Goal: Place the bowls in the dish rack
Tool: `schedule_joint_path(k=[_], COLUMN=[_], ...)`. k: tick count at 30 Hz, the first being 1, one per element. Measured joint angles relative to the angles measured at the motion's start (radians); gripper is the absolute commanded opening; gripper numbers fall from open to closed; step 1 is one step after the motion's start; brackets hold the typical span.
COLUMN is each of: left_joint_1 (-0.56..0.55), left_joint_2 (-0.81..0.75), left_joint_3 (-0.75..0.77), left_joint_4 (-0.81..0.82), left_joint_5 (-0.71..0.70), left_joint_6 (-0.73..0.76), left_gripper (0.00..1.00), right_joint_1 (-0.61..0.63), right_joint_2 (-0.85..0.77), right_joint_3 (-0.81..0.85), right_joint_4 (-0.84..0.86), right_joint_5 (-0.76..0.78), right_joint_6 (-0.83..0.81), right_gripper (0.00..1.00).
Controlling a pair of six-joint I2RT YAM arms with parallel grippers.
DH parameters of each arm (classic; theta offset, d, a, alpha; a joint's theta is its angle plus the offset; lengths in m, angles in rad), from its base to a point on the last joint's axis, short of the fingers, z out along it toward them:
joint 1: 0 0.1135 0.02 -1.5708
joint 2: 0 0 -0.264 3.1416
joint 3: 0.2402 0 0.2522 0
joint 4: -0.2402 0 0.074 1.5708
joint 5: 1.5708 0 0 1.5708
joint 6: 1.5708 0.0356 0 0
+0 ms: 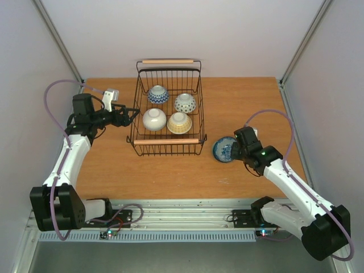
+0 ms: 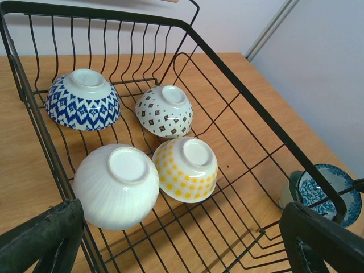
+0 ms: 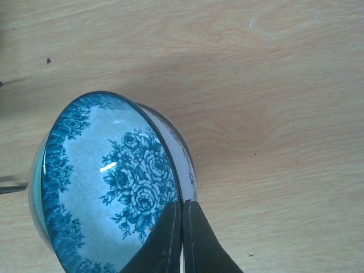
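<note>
The black wire dish rack (image 1: 168,70) stands at the middle back of the table and holds several bowls upside down: a blue-patterned one (image 1: 158,94), a brown-dotted one (image 1: 185,103), a plain white one (image 1: 154,119) and a yellow-dotted one (image 1: 179,123). My left gripper (image 1: 132,115) hangs open at the rack's left wall, with nothing between its fingers (image 2: 45,236). A blue floral bowl (image 3: 114,182) is tilted on edge just right of the rack's near right corner (image 1: 223,149). My right gripper (image 3: 182,207) is shut on its rim, one finger inside and one outside.
The rack's wooden handles (image 1: 169,61) run along its far and near sides. Bare wooden table (image 1: 170,176) lies in front of the rack. White walls close in the table on the left, back and right.
</note>
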Motion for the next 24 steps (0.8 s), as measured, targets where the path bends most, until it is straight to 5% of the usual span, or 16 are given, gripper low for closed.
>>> schedule_joint_path(k=[11,24], left_joint_1=[0.0,0.0], left_joint_2=[0.0,0.005], left_joint_3=[0.0,0.008], left_joint_4=[-0.002,-0.029], left_joint_5=[0.005,0.042], left_joint_6=[0.0,0.005], left_gripper=[0.95,0.99], right_joint_1=[0.0,0.0], right_joint_2=[-0.067,-0.063], right_joint_3=[-0.003,0.196], right_joint_4=[-0.022,-0.071], right_joint_5=[-0.013,0.014], right_joint_6=[-0.008,-0.068], right_gripper=[0.01,0.01])
